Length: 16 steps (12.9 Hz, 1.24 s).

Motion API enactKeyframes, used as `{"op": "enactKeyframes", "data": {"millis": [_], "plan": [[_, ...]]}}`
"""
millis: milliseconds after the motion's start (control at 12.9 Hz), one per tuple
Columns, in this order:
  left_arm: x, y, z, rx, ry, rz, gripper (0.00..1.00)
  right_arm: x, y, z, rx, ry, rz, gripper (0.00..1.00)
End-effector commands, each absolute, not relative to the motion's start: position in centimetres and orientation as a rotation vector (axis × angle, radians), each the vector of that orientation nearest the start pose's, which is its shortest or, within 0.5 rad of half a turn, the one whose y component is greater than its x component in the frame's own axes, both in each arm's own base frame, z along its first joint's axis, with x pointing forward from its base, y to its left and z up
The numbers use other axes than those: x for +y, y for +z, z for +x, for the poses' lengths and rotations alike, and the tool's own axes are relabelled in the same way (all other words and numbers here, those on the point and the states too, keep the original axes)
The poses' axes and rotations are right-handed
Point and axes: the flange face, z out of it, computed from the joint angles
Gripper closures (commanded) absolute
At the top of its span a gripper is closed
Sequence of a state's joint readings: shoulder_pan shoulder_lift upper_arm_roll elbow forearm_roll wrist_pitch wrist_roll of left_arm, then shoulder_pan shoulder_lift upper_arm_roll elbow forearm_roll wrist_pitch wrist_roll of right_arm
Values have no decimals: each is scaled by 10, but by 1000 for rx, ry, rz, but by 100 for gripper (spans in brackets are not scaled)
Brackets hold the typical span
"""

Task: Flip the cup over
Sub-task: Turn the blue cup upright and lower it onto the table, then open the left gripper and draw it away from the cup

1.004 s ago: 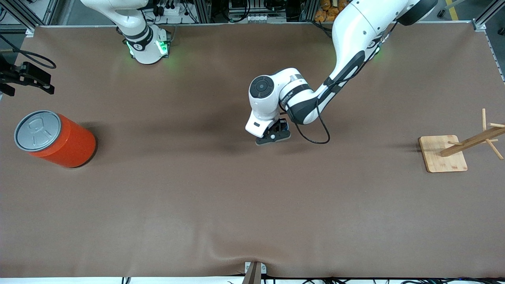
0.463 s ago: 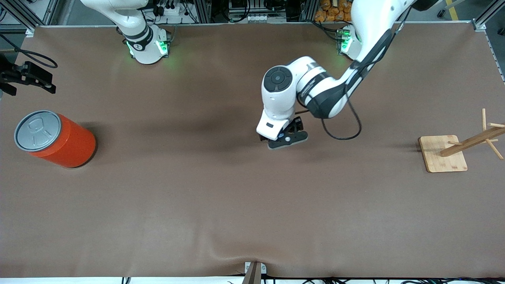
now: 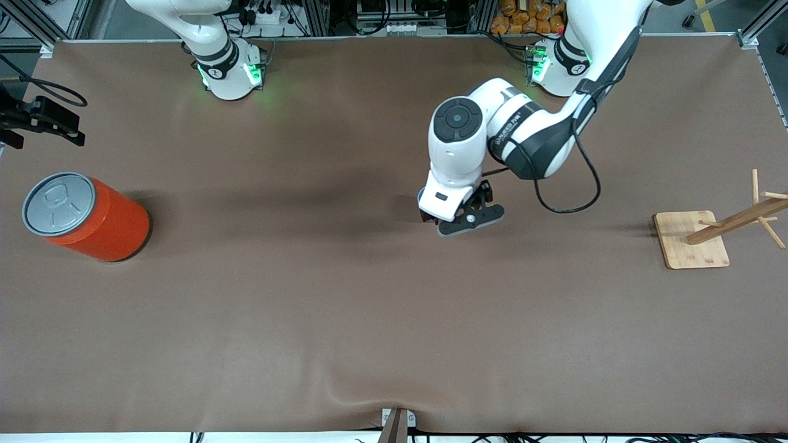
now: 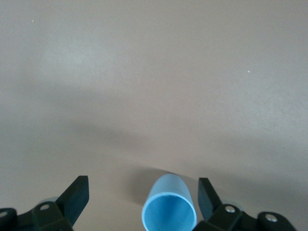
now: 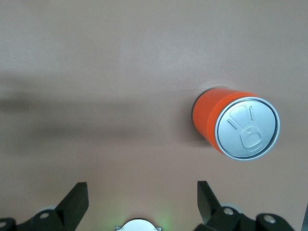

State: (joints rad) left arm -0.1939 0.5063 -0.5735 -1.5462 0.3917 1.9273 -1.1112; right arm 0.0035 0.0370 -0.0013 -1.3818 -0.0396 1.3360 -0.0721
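Brown table [image 3: 308,307]: I see the cup [image 4: 168,210] upright, empty, mid-table beneath my left gripper [image 4: 143,203], fingers spread apart well above it. Right gripper [image 5: 143,202], spread too, waits above the orange can [image 5: 236,128].

The brown table [image 3: 308,320] carries an orange can [image 3: 92,218], a wooden rack [image 3: 692,240] and the cup [image 4: 168,209].

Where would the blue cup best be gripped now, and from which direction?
The cup stands upright on the table, open rim up, well below the open fingers of the left gripper. Probably best to come straight down and pinch across the outer wall just below the rim: the wall tapers downward, so a lower grip could slip.
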Motion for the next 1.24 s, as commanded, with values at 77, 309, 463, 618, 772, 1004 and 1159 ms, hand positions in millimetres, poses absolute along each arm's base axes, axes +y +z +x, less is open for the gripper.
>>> {"op": "enactKeyframes", "data": {"millis": [77, 309, 463, 618, 772, 1004, 1159], "plan": [[-335, 454, 572, -222, -67, -3106, 0, -5, 675, 542, -108, 137, -3158, 0], [-268, 491, 585, -62, -51, -3063, 0, -7, 675, 542, -104, 137, -3156, 0], [-216, 518, 592, 5, -28, -3084, 0, -7, 674, 542, -104, 140, -3156, 0], [-149, 542, 597, 74, 0, -3125, 0, -7, 674, 542, -104, 140, -3156, 0], [-98, 566, 592, 105, 4, -3122, 0, -7, 674, 542, -104, 140, -3156, 0], [-52, 592, 580, 98, 5, -3106, 0, -8, 674, 541, -99, 142, -3156, 0], [-39, 601, 580, 72, -17, -3111, 0, -9, 674, 541, -97, 144, -3156, 0]]}}
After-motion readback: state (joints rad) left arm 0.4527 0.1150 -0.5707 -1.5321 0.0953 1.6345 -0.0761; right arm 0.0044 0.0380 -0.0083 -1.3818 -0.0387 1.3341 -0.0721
